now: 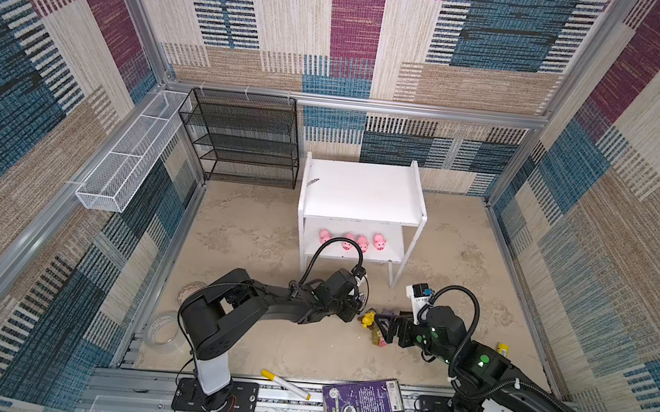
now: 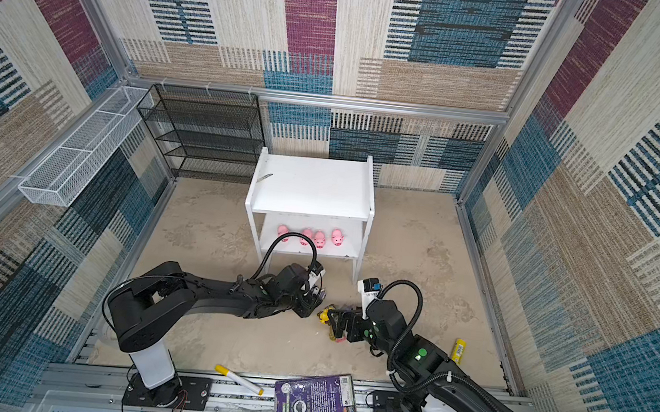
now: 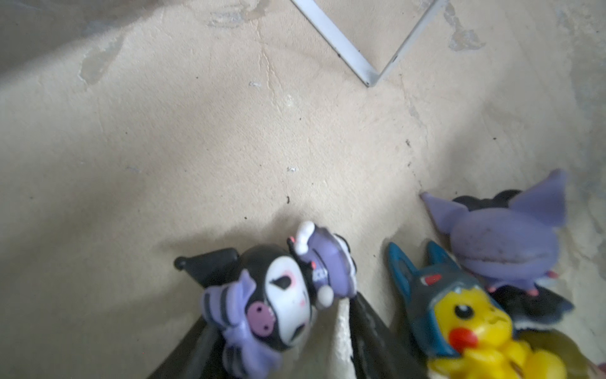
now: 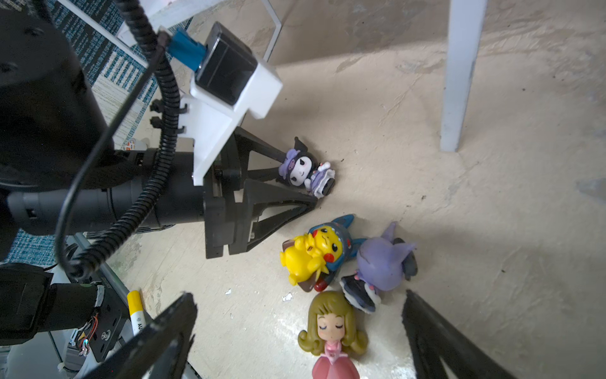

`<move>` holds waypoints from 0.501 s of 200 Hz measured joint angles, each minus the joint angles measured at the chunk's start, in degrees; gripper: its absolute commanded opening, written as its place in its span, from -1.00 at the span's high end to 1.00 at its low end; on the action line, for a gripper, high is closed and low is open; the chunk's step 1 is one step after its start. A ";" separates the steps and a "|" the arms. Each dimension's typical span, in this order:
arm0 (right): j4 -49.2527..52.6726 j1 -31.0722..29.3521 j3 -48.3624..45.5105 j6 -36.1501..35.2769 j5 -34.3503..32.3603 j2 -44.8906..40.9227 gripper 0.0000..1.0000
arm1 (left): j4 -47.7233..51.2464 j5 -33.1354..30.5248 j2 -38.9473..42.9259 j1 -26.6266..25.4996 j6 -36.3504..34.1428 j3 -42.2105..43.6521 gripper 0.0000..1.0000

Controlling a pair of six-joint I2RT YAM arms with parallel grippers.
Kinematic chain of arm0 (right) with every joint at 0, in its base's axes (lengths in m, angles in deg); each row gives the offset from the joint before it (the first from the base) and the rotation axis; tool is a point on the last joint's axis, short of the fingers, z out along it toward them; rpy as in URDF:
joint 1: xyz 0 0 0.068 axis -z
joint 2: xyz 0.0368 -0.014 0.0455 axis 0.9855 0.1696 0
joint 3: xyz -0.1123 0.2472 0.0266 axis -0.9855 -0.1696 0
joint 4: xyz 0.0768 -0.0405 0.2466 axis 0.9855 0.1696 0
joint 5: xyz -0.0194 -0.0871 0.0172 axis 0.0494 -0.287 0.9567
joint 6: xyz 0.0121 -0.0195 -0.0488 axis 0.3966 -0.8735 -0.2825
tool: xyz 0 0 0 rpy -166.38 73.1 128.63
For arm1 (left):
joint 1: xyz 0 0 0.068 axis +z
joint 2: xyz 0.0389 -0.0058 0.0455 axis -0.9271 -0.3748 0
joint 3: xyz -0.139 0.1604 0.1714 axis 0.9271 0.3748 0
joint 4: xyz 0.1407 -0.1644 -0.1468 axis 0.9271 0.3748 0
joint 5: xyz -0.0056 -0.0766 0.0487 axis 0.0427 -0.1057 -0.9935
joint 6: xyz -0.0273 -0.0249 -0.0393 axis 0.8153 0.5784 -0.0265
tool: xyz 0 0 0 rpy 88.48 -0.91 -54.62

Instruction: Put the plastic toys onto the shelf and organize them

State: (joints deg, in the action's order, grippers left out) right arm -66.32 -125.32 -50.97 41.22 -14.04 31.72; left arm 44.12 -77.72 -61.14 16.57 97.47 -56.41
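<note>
4 pink pigs (image 1: 379,241) stand in a row on the lower board of the shelf (image 1: 363,189), grouped by kind. 4 more toys (image 4: 314,252) lie on the floor (image 1: 257,241) in front of the shelf. the left gripper (image 4: 300,178) straddles the black-purple eared toy (image 4: 303,169), jaws part closed; whether they pinch it cannot be told. the right gripper (image 4: 299,293), jaws spread wide, frames the blonde girl (image 4: 333,331), but holds still well above the toys.

Black ribbed cable (image 1: 317,251) partly masks pink plastic pigs (image 1: 379,241) on the white two-tier shelf (image 1: 363,194), twelve o'clock from the purple book (image 1: 365,411); frame edge crops the blonde, pink-gowned girl figurine (image 4: 333,334).
</note>
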 measured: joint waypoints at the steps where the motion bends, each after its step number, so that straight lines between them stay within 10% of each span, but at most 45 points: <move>1: -0.02 0.00 0.00 0.00 0.00 0.00 -0.98 | -0.02 0.00 0.02 0.00 0.02 0.02 -0.10; 100: -1.79 0.00 -0.48 -0.66 0.00 1.97 -0.98 | -0.39 -0.17 3.04 -0.20 0.28 3.65 0.22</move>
State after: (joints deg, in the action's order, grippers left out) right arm -68.11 -125.32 -51.45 40.57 -14.04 33.68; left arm 43.72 -77.90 -58.10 16.37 97.75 -52.76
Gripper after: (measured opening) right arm 0.991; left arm 0.419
